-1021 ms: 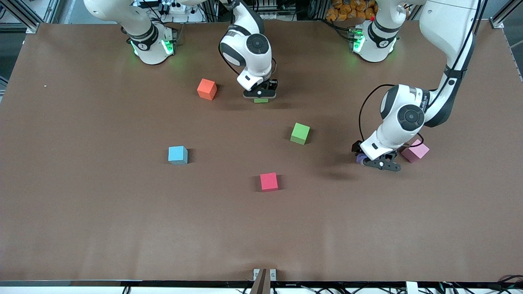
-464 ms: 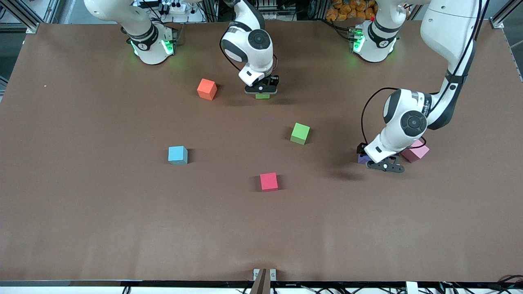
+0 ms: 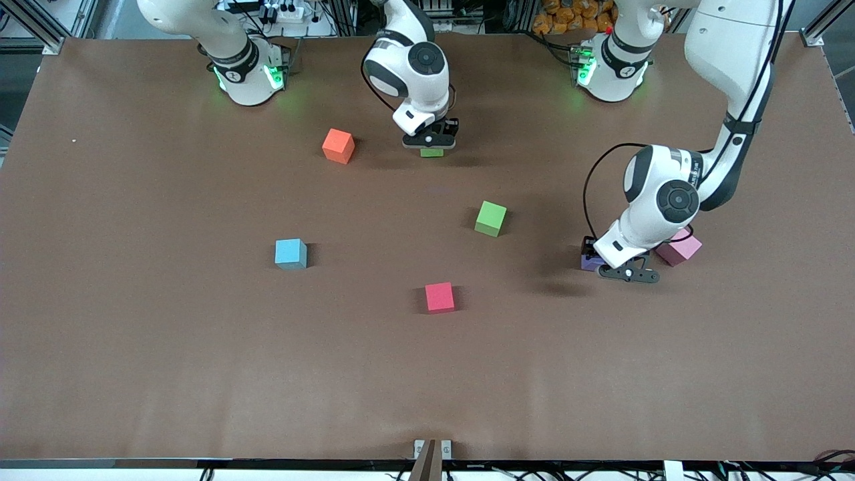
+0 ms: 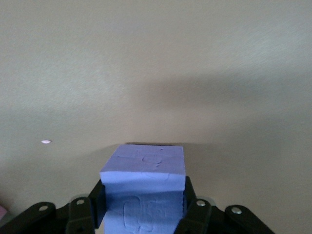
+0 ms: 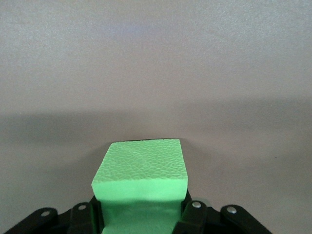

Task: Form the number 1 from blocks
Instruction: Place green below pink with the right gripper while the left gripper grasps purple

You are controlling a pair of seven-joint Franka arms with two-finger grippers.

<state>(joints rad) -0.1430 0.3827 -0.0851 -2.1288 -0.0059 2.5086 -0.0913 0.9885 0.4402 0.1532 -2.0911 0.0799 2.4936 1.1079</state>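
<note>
My right gripper (image 3: 430, 143) is shut on a green block (image 3: 432, 153), low over the table beside the orange block (image 3: 338, 145); the right wrist view shows that green block (image 5: 141, 183) filling my right gripper (image 5: 142, 214). My left gripper (image 3: 613, 266) is closing on the purple block (image 3: 589, 262), right beside a pink block (image 3: 681, 247). In the left wrist view the purple block (image 4: 144, 180) sits between the fingers (image 4: 191, 204) of my left gripper (image 4: 143, 212). A second green block (image 3: 491, 218), a light blue block (image 3: 290, 254) and a red block (image 3: 439, 297) lie apart mid-table. A second pink block is out of view.
The brown table (image 3: 200, 374) stretches wide and bare nearer the front camera. Both arm bases (image 3: 250, 73) stand at the table's edge farthest from that camera. A small metal bracket (image 3: 431, 449) sits at the nearest edge.
My right gripper has carried the green block a little toward the arm bases. My left gripper was open and is now closing on the purple block.
</note>
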